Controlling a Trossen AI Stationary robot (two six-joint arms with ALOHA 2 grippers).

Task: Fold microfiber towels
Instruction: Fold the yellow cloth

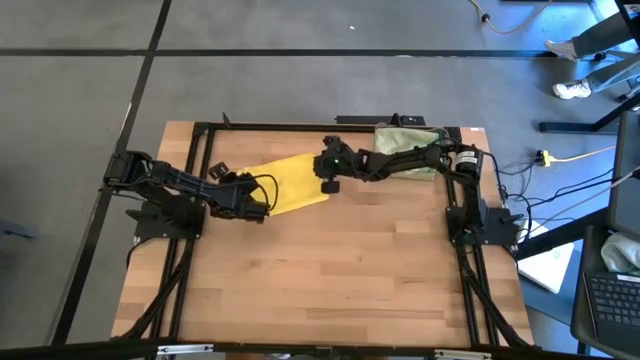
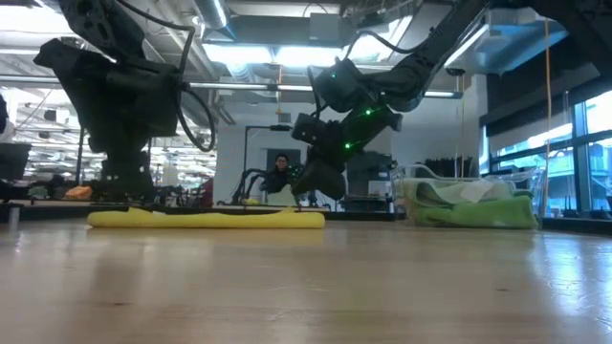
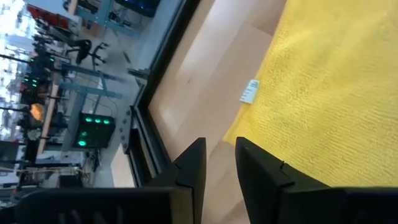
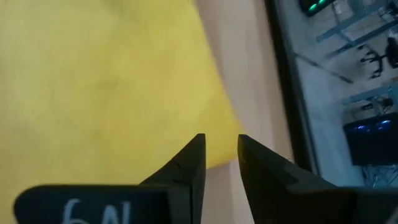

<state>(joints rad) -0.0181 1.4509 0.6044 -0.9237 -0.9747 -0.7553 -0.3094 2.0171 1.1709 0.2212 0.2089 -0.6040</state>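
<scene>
Yellow towel (image 1: 285, 183) is lying flat on the wooden table (image 1: 330, 270), spread out as a low, even sheet near the table's far edge and left of its middle. Its surface is showing a fine ribbed weave in the left wrist view (image 3: 323, 106), and a small white label (image 3: 249, 91) is sticking out from one edge onto the bare wood. From table height the towel (image 2: 206, 219) is reading as a thin yellow strip with softly rounded edges.

Both arms are working at opposite ends of this towel. The left gripper (image 1: 262, 210) is sitting at the towel's left end, its fingers (image 3: 193, 165) set only a narrow gap apart and holding nothing, with the towel's corner just ahead of the tips. The right gripper (image 1: 329, 185) is hanging at the towel's right end, its fingers (image 4: 189, 158) likewise a slim gap apart and empty, poised over the towel's edge (image 4: 112, 81) where yellow cloth is meeting wood.

To the right of the yellow towel, at the table's far right corner, a clear plastic bin (image 2: 470, 199) is holding green towels (image 2: 459, 210), bunched and unfolded; the right arm is reaching across in front of it in the high view. Behind the table, a person (image 2: 280, 172) is sitting in the room, and a shoe (image 1: 572, 90) is showing on the floor beyond the bin.
</scene>
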